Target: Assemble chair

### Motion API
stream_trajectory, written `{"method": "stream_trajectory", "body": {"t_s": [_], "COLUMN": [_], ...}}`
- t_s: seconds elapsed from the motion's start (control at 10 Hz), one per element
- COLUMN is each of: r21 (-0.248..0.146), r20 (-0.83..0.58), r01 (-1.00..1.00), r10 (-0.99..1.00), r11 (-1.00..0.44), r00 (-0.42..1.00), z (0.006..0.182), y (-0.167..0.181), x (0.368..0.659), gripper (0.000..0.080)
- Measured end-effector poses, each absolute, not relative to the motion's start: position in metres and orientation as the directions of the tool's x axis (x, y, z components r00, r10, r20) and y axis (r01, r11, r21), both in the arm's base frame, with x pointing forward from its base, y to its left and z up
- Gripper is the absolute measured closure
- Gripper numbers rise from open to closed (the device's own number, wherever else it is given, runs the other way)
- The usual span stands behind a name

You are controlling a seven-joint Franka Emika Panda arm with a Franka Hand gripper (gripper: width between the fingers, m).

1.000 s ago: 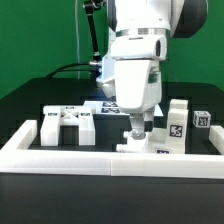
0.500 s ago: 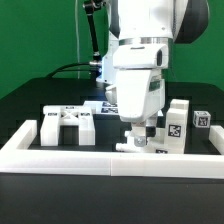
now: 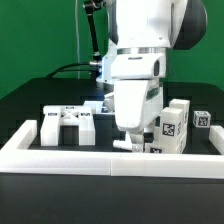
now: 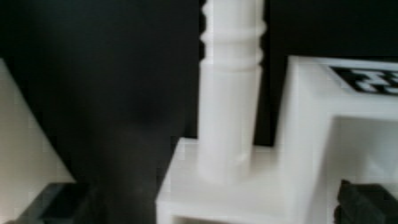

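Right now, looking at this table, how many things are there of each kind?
Bracket-like piece: 1
Tagged blocks: 2, the tall block and the small block
Post with a block: 1
Robot arm: 1
Border wall: 1
Total: 6, though the arm may hide more.

— What is in the middle?
— A white turned post (image 4: 228,100), lying level, sticking out sideways from a white block (image 4: 222,192).
— And beside it?
— Another white piece (image 4: 329,120), just beside the post, bearing a black-and-white tag (image 4: 366,78). The dark table (image 4: 107,100) lies beneath them.
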State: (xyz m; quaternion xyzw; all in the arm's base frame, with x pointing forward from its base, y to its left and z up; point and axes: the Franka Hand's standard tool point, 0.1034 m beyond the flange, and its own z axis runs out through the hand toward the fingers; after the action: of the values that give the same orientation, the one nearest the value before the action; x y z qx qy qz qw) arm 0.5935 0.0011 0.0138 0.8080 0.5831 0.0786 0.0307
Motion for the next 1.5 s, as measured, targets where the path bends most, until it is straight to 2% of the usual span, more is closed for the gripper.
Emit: {"method": "stream_trajectory", "body": {"t_s": [0.4, 0.6, 0.7, 1.2, 1.5], "r21": [0.132, 0.132, 0.135, 0.141, 0.147], "r20": [0.089, 0.088, 0.089, 0.083, 0.066], "r01": [0.936, 0.935, 0.935, 0.938, 0.941], "r10": [0.944, 0.944, 0.944, 0.948, 0.952], "r11": [-0.327, -0.329, -0.329, -0.315, -0.306], "r00": [0.318, 0.319, 0.319, 0.306, 0.299], "z": [0.008, 0.008, 0.010, 0.014, 0.040], "y": [-0.004, -0.006, -0.005, -0.016, -0.045], "x": [0.591, 0.591, 0.592, 0.592, 0.590], "gripper": [0.0151, 0.0408, 0.0456, 0.0457, 0.0466]}}
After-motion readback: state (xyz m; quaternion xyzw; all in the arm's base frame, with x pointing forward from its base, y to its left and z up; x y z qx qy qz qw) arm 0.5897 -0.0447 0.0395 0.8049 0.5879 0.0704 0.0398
